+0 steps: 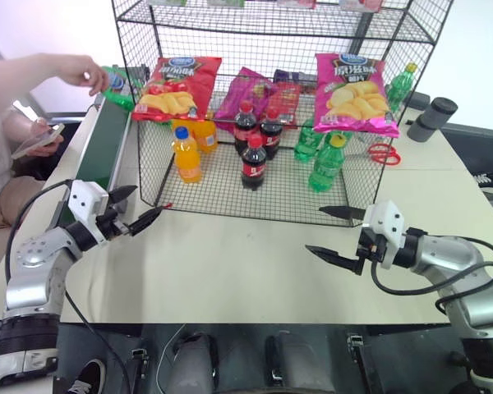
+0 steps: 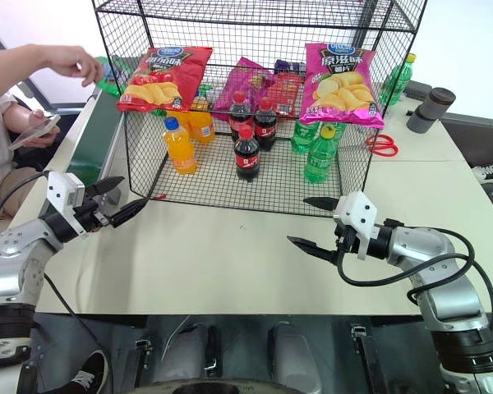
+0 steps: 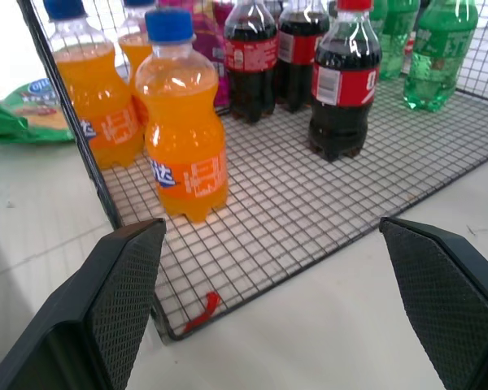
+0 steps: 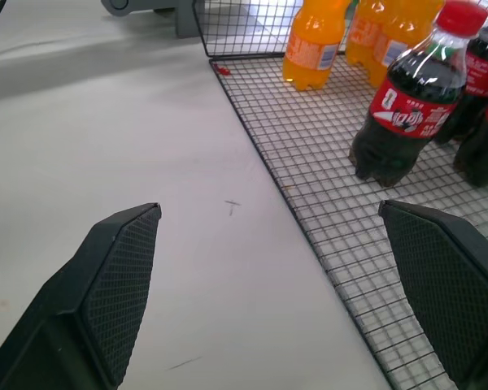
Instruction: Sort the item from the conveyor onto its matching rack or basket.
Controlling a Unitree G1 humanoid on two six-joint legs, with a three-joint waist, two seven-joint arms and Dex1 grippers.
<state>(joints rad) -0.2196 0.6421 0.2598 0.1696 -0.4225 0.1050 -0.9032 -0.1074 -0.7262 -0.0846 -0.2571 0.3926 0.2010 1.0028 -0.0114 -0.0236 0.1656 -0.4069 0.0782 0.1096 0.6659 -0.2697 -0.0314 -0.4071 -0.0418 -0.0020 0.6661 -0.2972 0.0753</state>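
The item, a green chip bag (image 1: 115, 85), lies at the far end of the conveyor (image 1: 105, 141), a dark-green belt along the table's left side. A person's hand (image 1: 85, 72) rests on the bag, which also shows beyond the rack's corner in the left wrist view (image 3: 18, 114). The rack (image 1: 279, 195), a black wire-mesh frame, stands at the middle back of the table. My left gripper (image 1: 150, 199) is open and empty near the rack's front left corner. Before the rack's front right, my right gripper (image 1: 315, 229) hangs open, holding nothing.
On the rack hang a red chip bag (image 1: 177, 85), a purple bag (image 1: 246, 92) and a pink chip bag (image 1: 350, 92). Orange (image 1: 186, 154), cola (image 1: 254, 162) and green bottles (image 1: 327, 162) stand inside. Red scissors (image 1: 383, 153) and a grey cylinder (image 1: 431, 115) lie at the right.
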